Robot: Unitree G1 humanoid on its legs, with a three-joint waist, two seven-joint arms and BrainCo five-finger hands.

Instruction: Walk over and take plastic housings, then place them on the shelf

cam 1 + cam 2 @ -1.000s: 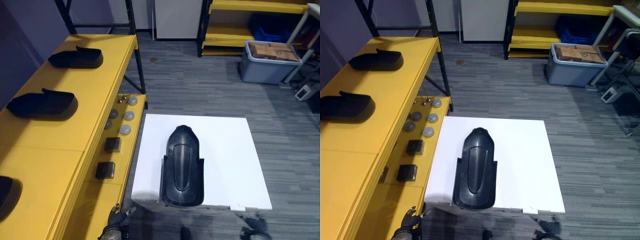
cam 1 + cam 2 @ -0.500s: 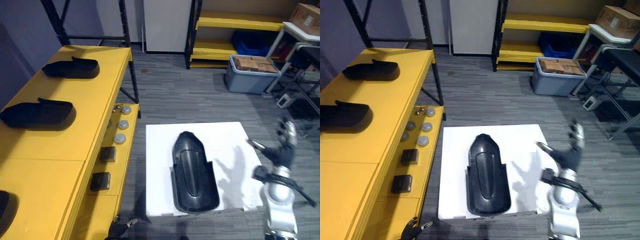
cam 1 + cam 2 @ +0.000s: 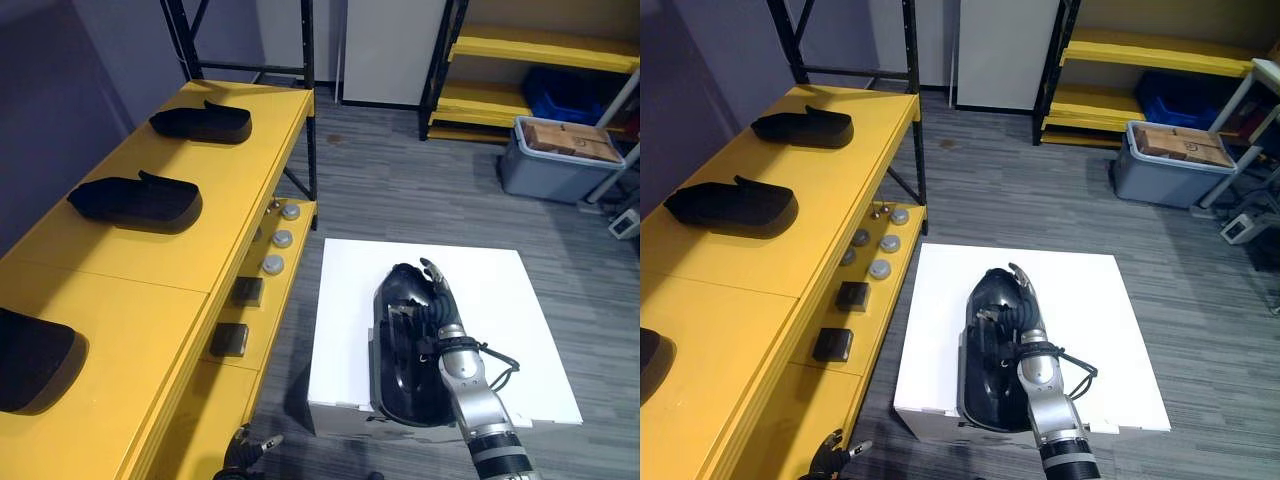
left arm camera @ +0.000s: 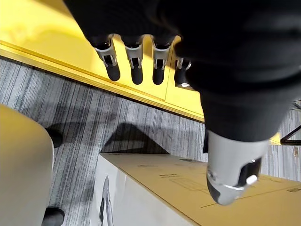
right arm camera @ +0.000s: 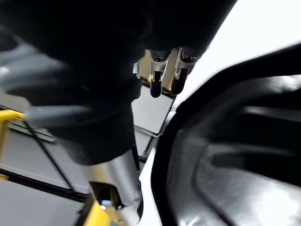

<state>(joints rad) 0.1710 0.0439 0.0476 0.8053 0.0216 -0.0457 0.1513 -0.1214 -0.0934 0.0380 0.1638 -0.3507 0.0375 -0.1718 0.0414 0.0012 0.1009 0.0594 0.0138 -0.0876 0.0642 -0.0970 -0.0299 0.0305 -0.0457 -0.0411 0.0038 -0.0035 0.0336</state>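
Note:
A black plastic housing (image 3: 400, 352) lies lengthwise on the white table (image 3: 510, 300). My right hand (image 3: 438, 312) hangs over the housing's far half, open with straight fingers resting on or just above its top. The right wrist view has the fingers (image 5: 162, 75) past the housing's glossy rim (image 5: 244, 155). Three more black housings (image 3: 200, 122) (image 3: 135, 200) (image 3: 30, 358) sit on the yellow shelf (image 3: 190, 260) at the left. My left hand (image 3: 246, 449) hangs low beside the shelf, open, its fingers (image 4: 134, 63) relaxed.
Round grey parts (image 3: 275, 240) and two dark blocks (image 3: 245, 292) lie on the shelf's lower level, next to the table. A grey bin holding a cardboard box (image 3: 560, 155) stands at the back right by a yellow rack (image 3: 540, 60). Grey floor surrounds the table.
The camera has shifted. My right hand has come in from the table's right side and now sits over the housing. The housing lies where it was; the left hand stays low.

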